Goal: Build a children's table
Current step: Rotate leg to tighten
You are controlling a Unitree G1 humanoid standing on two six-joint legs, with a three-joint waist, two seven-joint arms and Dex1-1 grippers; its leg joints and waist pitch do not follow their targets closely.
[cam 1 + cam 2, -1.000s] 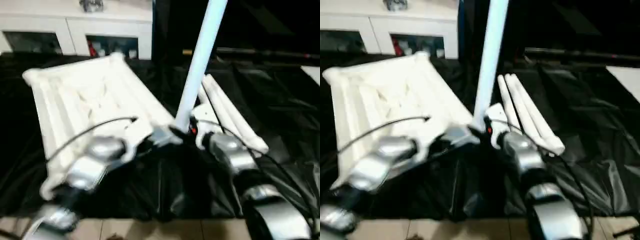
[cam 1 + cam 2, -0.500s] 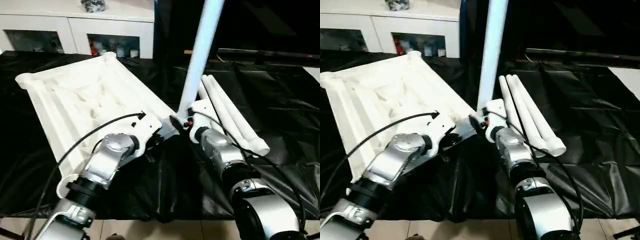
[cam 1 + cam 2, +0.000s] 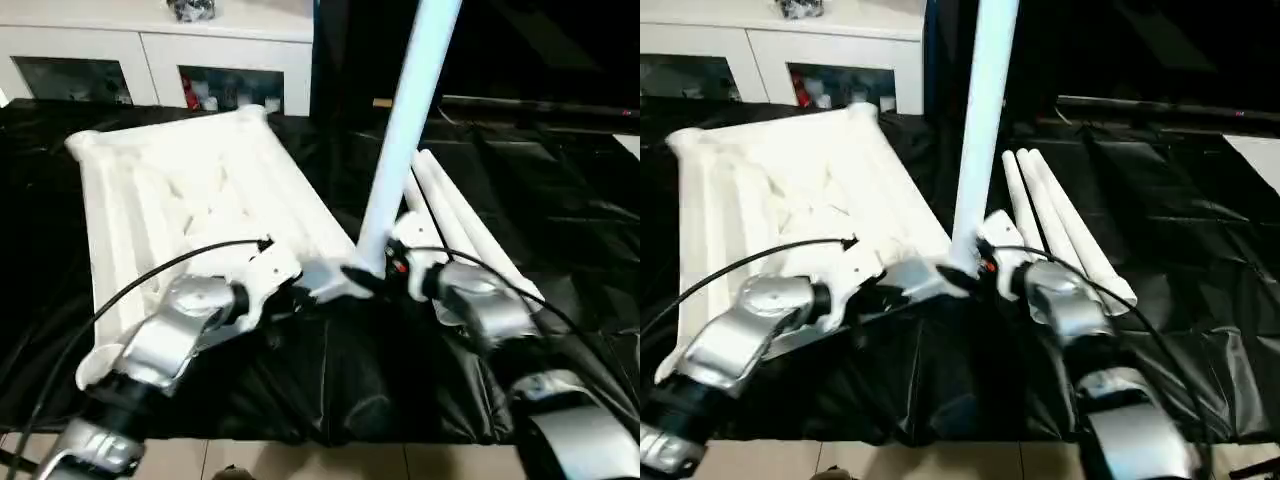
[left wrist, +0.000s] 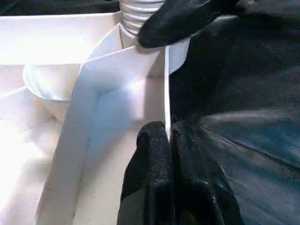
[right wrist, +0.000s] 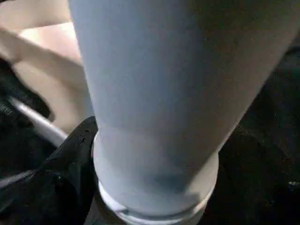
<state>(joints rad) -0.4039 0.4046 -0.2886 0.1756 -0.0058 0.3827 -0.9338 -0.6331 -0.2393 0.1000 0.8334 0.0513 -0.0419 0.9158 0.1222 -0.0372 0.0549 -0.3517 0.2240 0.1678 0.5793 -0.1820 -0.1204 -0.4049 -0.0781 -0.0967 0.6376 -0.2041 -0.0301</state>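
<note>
upright, a smooth round leg [image 3: 408, 130] meets ribbed tabletop [image 3: 190, 190].

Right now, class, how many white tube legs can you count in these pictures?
4 clearly: one upright leg standing at the tabletop's near corner, three loose legs lying side by side beyond it.

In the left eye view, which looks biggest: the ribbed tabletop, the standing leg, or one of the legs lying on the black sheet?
1. Tabletop, clearly largest.
2. Standing leg.
3. One lying leg.
The legs may match; the standing one runs out of the picture.
</note>
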